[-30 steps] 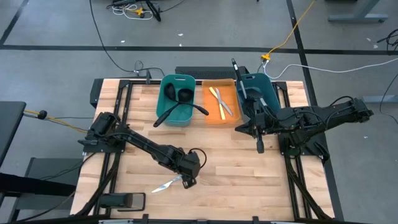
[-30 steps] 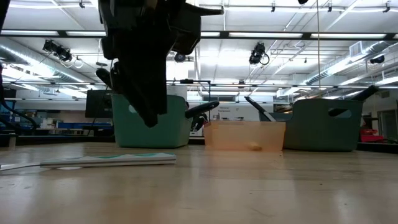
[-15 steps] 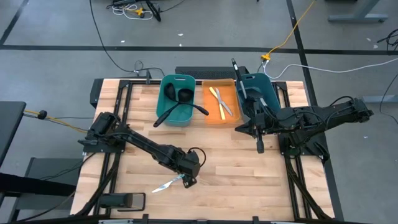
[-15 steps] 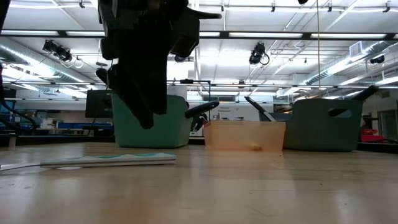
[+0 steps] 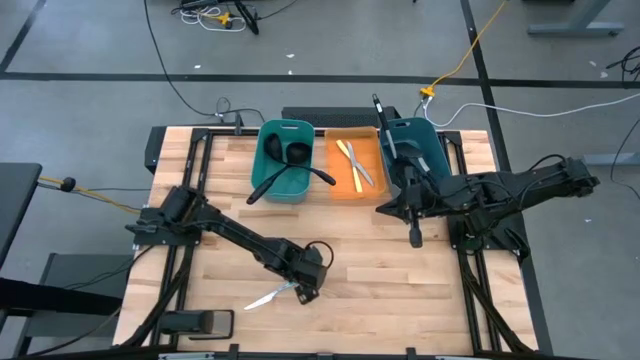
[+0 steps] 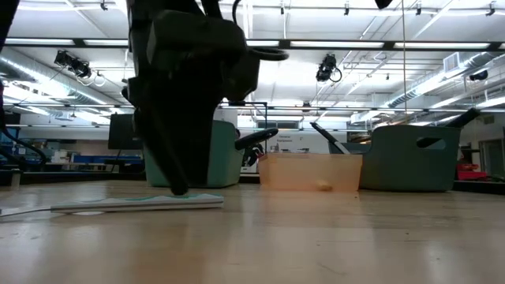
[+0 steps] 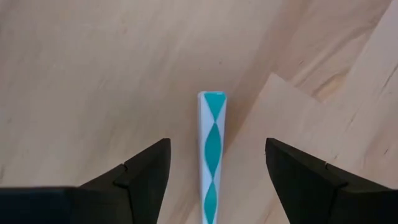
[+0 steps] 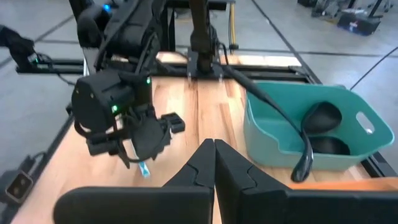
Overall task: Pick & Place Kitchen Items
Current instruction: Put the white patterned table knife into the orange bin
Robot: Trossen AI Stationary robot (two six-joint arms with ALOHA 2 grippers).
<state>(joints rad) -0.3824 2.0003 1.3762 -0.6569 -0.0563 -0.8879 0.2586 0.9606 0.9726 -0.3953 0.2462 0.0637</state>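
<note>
Pale wood planks fill the high view, and low and left of centre in that frame my left gripper [image 5: 305,291] hangs over a small knife [image 5: 268,296] with a white-and-teal patterned handle. My left fingers [image 7: 144,176] stand wide apart with the handle [image 7: 212,155] lying on the table between them, and neither finger touches it. In the low view the knife [image 6: 134,203] lies flat at lower left, with the tip of my left gripper [image 6: 177,188] down at its handle end.

My right gripper [image 5: 416,236] hovers right of centre in the high view, its fingers [image 8: 198,168] pressed together on nothing.

Along the top of the table stand three containers in a row. The left teal bin [image 5: 270,150] holds black ladles [image 5: 290,154], two handles poking out over its rim. The orange tray [image 5: 338,187] in the middle holds pale-handled knives [image 5: 353,160]. The right teal bin [image 5: 430,140] sits partly under my right arm, with a black utensil [image 5: 383,122] leaning out of it toward the top of the frame.
</note>
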